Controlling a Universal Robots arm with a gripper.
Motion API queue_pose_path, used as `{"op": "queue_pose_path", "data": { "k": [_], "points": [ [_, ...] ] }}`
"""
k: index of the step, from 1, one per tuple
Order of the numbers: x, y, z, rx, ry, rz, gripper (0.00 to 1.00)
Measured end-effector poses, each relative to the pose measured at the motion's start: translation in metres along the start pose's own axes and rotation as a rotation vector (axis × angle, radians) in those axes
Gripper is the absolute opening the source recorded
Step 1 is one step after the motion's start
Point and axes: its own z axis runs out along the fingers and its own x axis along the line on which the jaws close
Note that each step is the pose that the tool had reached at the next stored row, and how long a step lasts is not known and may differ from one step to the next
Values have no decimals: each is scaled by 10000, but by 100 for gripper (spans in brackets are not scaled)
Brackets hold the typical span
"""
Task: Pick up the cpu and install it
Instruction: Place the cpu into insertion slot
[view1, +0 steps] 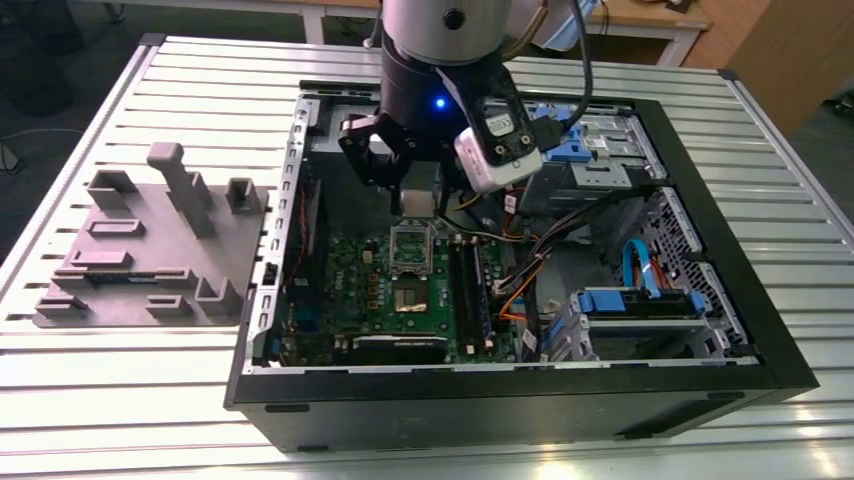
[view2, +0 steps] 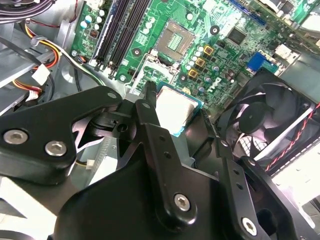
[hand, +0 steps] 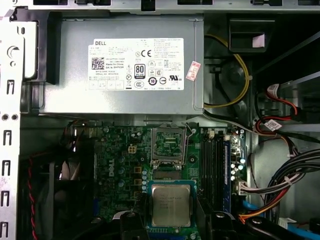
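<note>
Holding the cpu (hand: 171, 205) by two opposite edges, the tool (hand: 171, 222) is narrowed on it inside the open black computer case (view1: 534, 415), which stands on the slatted counter (view1: 134, 400). The chip's silver top carries fine print that I cannot make out. Just ahead of the tool, the socket (hand: 167, 144) looks empty, probably with its frame raised. Farther ahead, the grey power supply (hand: 65, 65) bears a white printed label (hand: 136, 64) and a small pink sticker (hand: 193, 71).

Lab, slatted metal bench (view1: 120, 400), opened computer (view1: 534, 415)
</note>
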Motion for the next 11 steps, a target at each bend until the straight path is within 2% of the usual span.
{"op": "queue_pose_path", "data": {
  "k": [4, 5, 11],
  "points": [
    [0, -1, 14, 0, 0, 0, 47],
    [-1, -4, 41, -1, 0, -1, 47],
    [-1, -6, 52, 0, 0, 0, 47]
  ]
}}
